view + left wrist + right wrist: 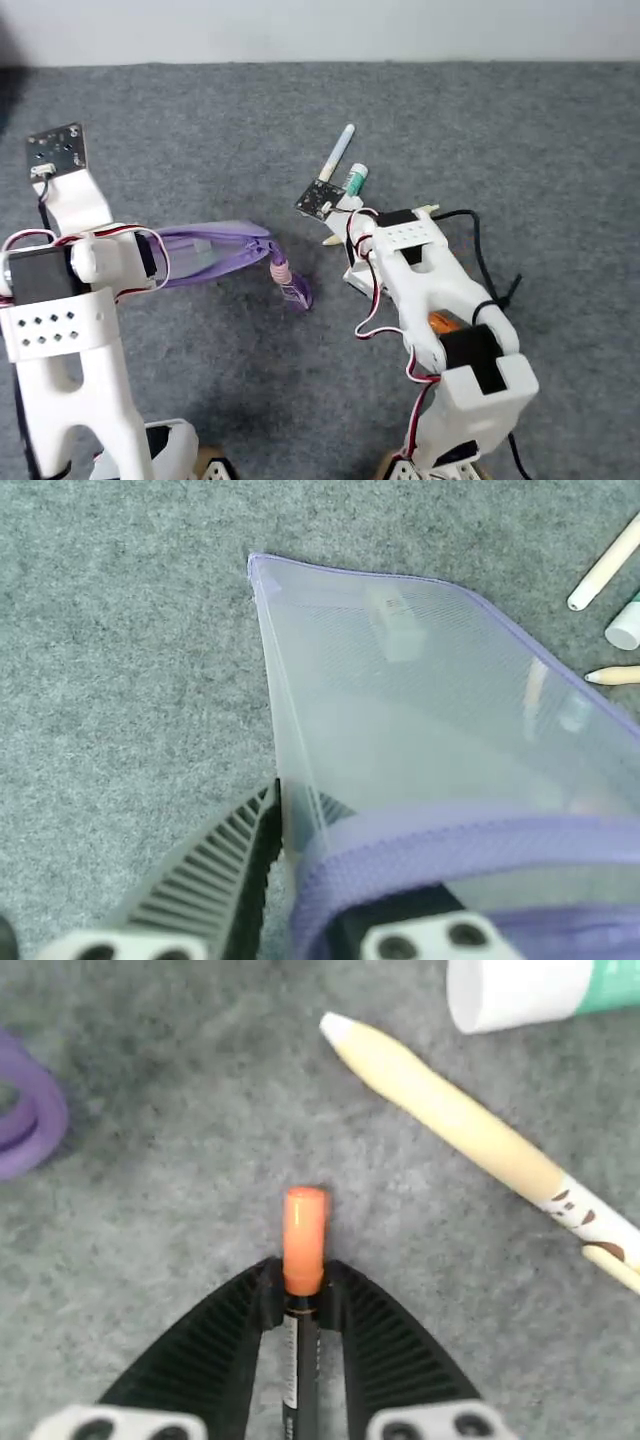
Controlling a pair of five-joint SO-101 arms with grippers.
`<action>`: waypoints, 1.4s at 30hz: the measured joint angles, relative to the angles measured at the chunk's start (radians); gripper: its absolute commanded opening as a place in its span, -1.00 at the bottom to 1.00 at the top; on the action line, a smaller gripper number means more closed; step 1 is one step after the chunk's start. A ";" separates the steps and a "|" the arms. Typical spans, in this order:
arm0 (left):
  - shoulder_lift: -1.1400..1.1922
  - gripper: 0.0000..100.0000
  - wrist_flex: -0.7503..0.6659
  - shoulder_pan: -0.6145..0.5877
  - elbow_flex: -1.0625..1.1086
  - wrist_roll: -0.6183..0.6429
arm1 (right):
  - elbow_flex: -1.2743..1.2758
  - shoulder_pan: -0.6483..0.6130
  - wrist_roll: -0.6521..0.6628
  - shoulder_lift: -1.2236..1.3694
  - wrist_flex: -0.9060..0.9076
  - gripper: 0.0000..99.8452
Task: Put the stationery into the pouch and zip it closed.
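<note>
The left gripper [290,830] is clamped on one end of the pouch [400,710], a see-through sleeve with purple trim. One ribbed finger [225,870] lies against its outer side and the other sits behind the purple band along the pouch's edge. From the left wrist view it cannot be told whether the zip is open or shut.

The right gripper [303,1275] grips a marker [304,1230]. Its two black fingers press on the dark barrel from either side, and the orange cap sticks out past the fingertips over the grey mat [150,1240]. Whether the cap touches the mat cannot be told.

In the high view the left arm [70,300] stands at the left and the right arm [440,300] at the right. The pouch [215,250] stretches from the left arm toward the middle of the mat [200,130]. Its purple pull loop [292,285] lies at the end nearest the right arm.

Just beyond the marker lies a cream pen [450,1110], slanted, its pale tip pointing toward the pouch side. In the high view that tip [329,239] pokes out from under the right arm's wrist. Past it is a glue stick [540,990], white with a green body. Farthest out, a white pen [337,150] lies just beside the glue stick [355,180]. All three are on the mat, apart from the pouch
</note>
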 measured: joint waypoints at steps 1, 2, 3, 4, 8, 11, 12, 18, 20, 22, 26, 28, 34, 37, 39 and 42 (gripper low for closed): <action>-0.002 -0.97 0.000 0.000 0.006 0.000 | 0.000 -0.002 0.000 -0.009 0.000 -0.98; -0.002 -0.97 0.000 0.000 0.008 0.000 | 0.003 -0.002 0.000 -0.021 0.006 -0.98; -0.002 -0.97 0.000 0.000 0.008 0.000 | 0.003 -0.002 0.000 -0.038 0.008 -0.98; -0.002 -0.97 0.000 0.000 0.008 0.000 | 0.003 -0.002 0.000 -0.060 0.008 -0.98; -0.002 -0.97 0.000 0.000 0.008 0.000 | 0.003 -0.005 -0.002 -0.173 0.081 -0.98; -0.002 -0.97 0.000 -0.002 0.008 0.000 | 0.003 -0.005 -0.015 -0.279 0.170 -0.98; -0.002 -0.97 0.000 -0.002 0.008 0.000 | 0.003 -0.011 -0.038 -0.321 0.198 -0.98; -0.002 -0.97 0.000 -0.002 0.008 0.000 | 0.003 -0.074 -0.199 -0.597 0.347 -0.98; -0.002 -0.97 0.000 -0.002 0.008 0.000 | 0.003 -0.114 -0.255 -0.692 0.382 -0.98; -0.002 -0.97 0.000 -0.002 0.008 0.000 | 0.003 -0.153 -0.301 -0.787 0.408 -0.98; -0.002 -0.97 0.000 -0.002 0.008 0.000 | 0.003 -0.265 -0.399 -0.965 0.420 -0.98; -0.002 -0.97 0.000 -0.002 0.008 0.000 | 0.003 -0.315 -0.462 -1.040 0.402 -0.98; -0.002 -0.97 0.000 -0.002 0.008 0.000 | 0.003 -0.442 -0.658 -1.183 0.269 -0.98; -0.002 -0.97 0.000 -0.002 0.008 0.000 | 0.003 -0.506 -0.703 -1.217 0.167 -0.98; -0.002 -0.97 0.000 -0.002 0.008 0.000 | 0.003 -0.532 -0.715 -1.227 0.087 -0.98; -0.002 -0.97 0.000 -0.002 0.008 0.000 | 0.003 -0.569 -0.720 -1.227 -0.044 -0.98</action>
